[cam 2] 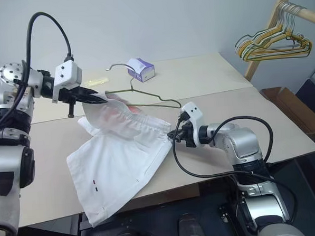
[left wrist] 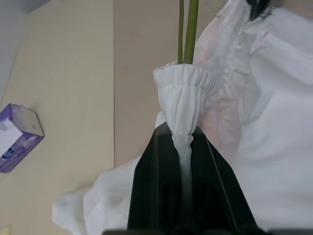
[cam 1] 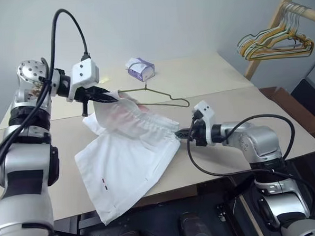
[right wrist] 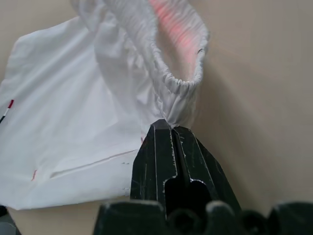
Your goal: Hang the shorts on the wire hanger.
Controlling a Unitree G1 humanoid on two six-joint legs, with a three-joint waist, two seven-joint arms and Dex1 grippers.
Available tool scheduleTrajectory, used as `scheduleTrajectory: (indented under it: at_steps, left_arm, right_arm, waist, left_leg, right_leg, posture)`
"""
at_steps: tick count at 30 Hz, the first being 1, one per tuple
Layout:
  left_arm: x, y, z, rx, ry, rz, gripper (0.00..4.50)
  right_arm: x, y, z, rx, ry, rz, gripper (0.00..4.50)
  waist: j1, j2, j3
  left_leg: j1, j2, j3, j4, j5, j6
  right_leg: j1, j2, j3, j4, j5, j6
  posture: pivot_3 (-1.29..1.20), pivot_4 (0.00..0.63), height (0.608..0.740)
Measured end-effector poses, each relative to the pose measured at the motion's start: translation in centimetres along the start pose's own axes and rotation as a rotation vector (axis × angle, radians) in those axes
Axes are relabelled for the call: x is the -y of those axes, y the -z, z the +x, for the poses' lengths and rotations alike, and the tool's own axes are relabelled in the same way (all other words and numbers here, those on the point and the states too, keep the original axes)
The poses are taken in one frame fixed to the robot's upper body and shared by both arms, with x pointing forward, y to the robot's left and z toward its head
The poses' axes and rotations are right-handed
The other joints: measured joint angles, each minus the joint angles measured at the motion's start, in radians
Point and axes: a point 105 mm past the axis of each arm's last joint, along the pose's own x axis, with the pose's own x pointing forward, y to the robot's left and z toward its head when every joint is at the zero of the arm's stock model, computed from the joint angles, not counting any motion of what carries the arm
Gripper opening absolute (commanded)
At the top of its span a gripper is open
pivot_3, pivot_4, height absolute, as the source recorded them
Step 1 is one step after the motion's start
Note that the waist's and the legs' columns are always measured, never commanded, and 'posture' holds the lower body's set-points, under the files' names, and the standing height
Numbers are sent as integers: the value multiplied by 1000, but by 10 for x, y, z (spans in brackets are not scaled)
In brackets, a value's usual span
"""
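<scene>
My 2 end effectors stretch the waistband of the white shorts (cam 1: pixel 130 151) above the beige tabletop (cam 1: pixel 219 83), the garment's legs trailing flat toward the near edge.

My left end effector (cam 1: pixel 110 98) is clamped on one end of the gathered elastic and holds it raised off the surface. The left wrist view shows the bunched waistband pinched tight between its black fingers (left wrist: pixel 151 191), with the olive-green wire hanger (cam 1: pixel 162 99) passing into the fabric right at that grip. I judge that one shoulder of the hanger is already inside the waistband there, which is why this side is held up.

My right end effector (cam 1: pixel 182 133) sits low, near the tabletop, fully closed on the opposite end of the waistband. The right wrist view shows the elastic edge caught at the fingertips (right wrist: pixel 164 129), with the band looping open above them.

The hanger's other shoulder lies bare on the tabletop beyond the shorts, its silvery hook reaching toward the small purple-and-white tissue box (cam 1: pixel 140 69). With both ends gripped, the band is spread wide; I judge this is meant to let the free shoulder be worked inside. A cluster of coloured hangers (cam 1: pixel 274 43) hangs on a wooden rack at the far right.
</scene>
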Motion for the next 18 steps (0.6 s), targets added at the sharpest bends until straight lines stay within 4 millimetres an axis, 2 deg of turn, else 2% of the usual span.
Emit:
scheduleTrajectory:
  at_steps: [2, 6, 13, 18]
  left_arm:
    - [2, 1, -4, 3, 1, 6, 0]
    - [7, 4, -6, 1, 13, 7, 0]
    - [8, -1, -7, 17, 20, 19, 0]
    - [8, -1, -7, 17, 21, 19, 0]
  right_arm:
    - [8, -2, -4, 3, 27, -1, 28]
    - [24, -21, -19, 43, 74, -36, 28]
    - [35, -23, -26, 51, 81, -48, 28]
    - [36, -33, -31, 63, 83, -77, 28]
  waist:
    - [0, 0, 0]
    - [1, 0, 0]
    - [2, 0, 0]
    - [1, 0, 0]
  left_leg:
    - [0, 0, 0, 0, 0, 0]
    - [0, 0, 0, 0, 0, 0]
    - [0, 0, 0, 0, 0, 0]
    - [0, 0, 0, 0, 0, 0]
  right_leg:
    - [0, 0, 0, 0, 0, 0]
    - [0, 0, 0, 0, 0, 0]
    - [0, 0, 0, 0, 0, 0]
    - [0, 0, 0, -1, 0, 0]
  posture:
    - [-101, 0, 740]
    - [-101, 0, 740]
    - [-99, 0, 740]
    - [-102, 0, 740]
